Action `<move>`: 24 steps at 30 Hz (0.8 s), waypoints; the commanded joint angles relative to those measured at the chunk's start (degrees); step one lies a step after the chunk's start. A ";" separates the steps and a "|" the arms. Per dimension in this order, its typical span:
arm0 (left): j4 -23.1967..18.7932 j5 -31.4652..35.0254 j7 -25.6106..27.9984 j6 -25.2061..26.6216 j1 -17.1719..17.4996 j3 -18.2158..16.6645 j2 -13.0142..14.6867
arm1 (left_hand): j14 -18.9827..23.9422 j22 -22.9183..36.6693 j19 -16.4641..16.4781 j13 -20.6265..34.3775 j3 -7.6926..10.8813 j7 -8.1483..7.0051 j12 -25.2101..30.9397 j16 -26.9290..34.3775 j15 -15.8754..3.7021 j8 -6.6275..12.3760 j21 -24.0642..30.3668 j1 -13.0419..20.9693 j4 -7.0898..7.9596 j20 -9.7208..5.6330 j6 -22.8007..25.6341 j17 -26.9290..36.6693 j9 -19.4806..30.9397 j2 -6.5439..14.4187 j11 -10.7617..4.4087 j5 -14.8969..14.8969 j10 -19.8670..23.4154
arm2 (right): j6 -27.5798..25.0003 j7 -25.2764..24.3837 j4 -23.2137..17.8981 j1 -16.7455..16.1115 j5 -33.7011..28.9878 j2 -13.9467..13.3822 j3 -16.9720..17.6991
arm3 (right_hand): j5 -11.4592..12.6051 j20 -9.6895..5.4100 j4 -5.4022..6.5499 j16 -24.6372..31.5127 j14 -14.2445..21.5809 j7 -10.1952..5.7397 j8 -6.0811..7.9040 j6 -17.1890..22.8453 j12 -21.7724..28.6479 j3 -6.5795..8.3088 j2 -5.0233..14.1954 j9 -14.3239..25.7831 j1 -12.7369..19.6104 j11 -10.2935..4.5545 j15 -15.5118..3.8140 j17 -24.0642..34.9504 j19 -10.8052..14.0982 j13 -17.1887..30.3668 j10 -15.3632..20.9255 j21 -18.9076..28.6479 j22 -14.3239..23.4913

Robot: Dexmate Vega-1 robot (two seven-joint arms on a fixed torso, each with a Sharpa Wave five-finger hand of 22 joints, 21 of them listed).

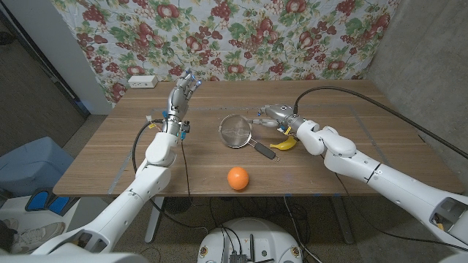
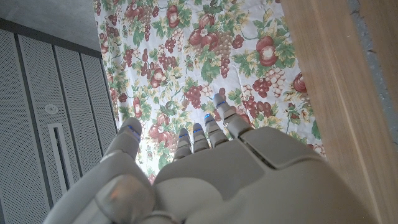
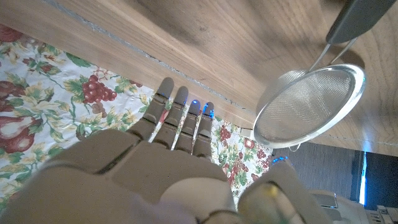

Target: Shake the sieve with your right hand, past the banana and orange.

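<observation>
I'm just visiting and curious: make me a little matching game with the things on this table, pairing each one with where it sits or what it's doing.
Things:
1. round orange fruit
2. yellow banana
3. round metal mesh sieve with a dark handle
4. robot's left hand

Places or states:
A. raised above the table, fingers apart, holding nothing
B. near the table's front edge, by itself
C. mid-table, just beside the robot's right hand
D. partly hidden beneath the right forearm, beside the sieve's handle

Pairs: 1-B, 2-D, 3-C, 4-A
</observation>
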 commanded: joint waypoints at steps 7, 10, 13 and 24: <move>0.22 0.14 -0.06 0.16 -0.35 0.28 -0.12 | -0.73 0.04 0.07 0.13 0.61 0.26 0.06 -0.18 -1.37 -0.18 -0.09 -0.46 0.06 -0.58 -0.11 -0.05 0.00 0.15 -0.25 -0.18 -0.48 | 2.81 -0.43 0.52 -1.02 15.26 -0.37 4.54 | -0.90 -1.86 0.22 -7.44 -8.13 -2.93 -6.55 -5.17 -6.93 1.31 2.92 -0.31 0.44 -2.08 -3.64 -6.21 -3.58 -3.27 -5.51 -6.82 -0.23; 0.12 0.21 0.06 0.22 -0.30 0.27 -0.10 | -0.82 0.04 0.09 0.13 0.66 0.26 0.05 -0.19 -1.32 -0.19 -0.08 -0.49 0.05 -0.49 -0.17 -0.05 0.00 0.14 -0.18 -0.18 -0.53 | 3.68 -1.14 0.83 -1.34 17.99 -0.39 5.48 | -0.92 -2.29 0.02 -8.82 -9.70 -2.60 -7.58 -5.72 -7.84 1.71 3.31 -0.32 0.68 -2.03 -3.54 -7.35 -3.81 -3.57 -5.69 -7.97 -0.24; 0.03 0.31 0.12 0.23 -0.27 0.28 -0.07 | -0.86 0.03 0.14 0.13 0.71 0.24 0.07 -0.18 -1.31 -0.17 -0.07 -0.51 0.05 -0.49 -0.17 -0.05 0.00 0.14 -0.34 -0.18 -0.49 | 4.56 -1.88 1.00 -1.55 19.96 -0.59 6.14 | -0.92 -2.82 -0.07 -9.42 -10.24 -1.95 -8.12 -6.06 -8.23 1.93 3.57 -0.33 0.79 -1.88 -3.72 -7.93 -4.05 -3.69 -5.60 -8.61 -0.25; 0.29 0.30 -0.26 0.17 -0.60 0.38 0.02 | -1.43 0.02 0.35 0.12 0.92 0.28 0.02 -0.32 -1.98 -0.14 0.01 -0.57 0.00 -0.70 -0.22 -0.08 -0.01 0.14 -1.03 -0.17 -0.70 | 8.38 -4.34 2.29 -2.68 28.44 -0.24 8.93 | -0.88 -4.79 -0.34 -10.79 -10.57 -0.66 -9.88 -7.25 -9.56 3.24 5.30 -0.37 1.52 -2.12 -4.02 -9.77 -4.09 -3.95 -5.51 -10.39 -0.29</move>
